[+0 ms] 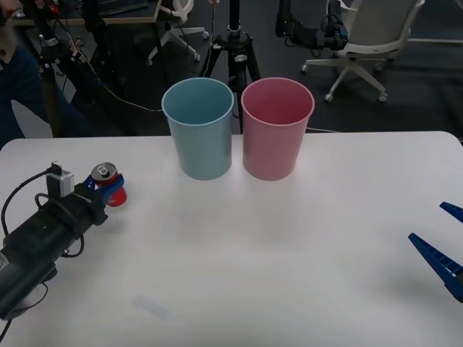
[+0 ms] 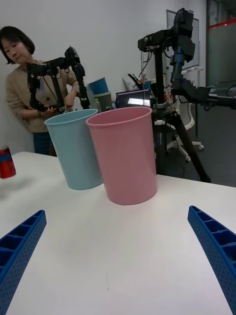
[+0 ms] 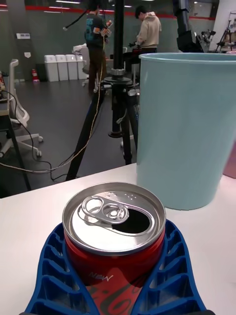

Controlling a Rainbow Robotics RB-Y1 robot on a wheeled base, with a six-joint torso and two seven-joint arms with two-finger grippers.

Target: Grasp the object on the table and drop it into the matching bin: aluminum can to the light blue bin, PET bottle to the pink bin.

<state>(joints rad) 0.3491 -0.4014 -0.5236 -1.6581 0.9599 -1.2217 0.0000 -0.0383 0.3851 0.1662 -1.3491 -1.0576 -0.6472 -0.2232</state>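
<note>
A small red aluminium drink can (image 1: 108, 185) with a silver top and an opened pull tab is seen upright at the left side of the large white flat table (image 1: 289, 246), well to the left of the two bins. The left pincer (image 1: 103, 189) is closed around it: in the left wrist view the blue ribbed fingers (image 3: 54, 268) are curved against both sides of the can's red wall just under its rim, and the can (image 3: 114, 231) is gripped between them. Whether the can's base is touching the table cannot be told.

A tall, round, tapered light blue plastic bin (image 1: 200, 129) with a rolled rim is placed near the far middle of the table, and a same-shaped pink plastic bin (image 1: 276, 129) is set just beside it on its right; both are upright.

The right pincer (image 1: 443, 244) is held well above the table's right edge, well apart from the bins, with its blue fingers (image 2: 19, 246) spread wide and nothing between them.
</note>
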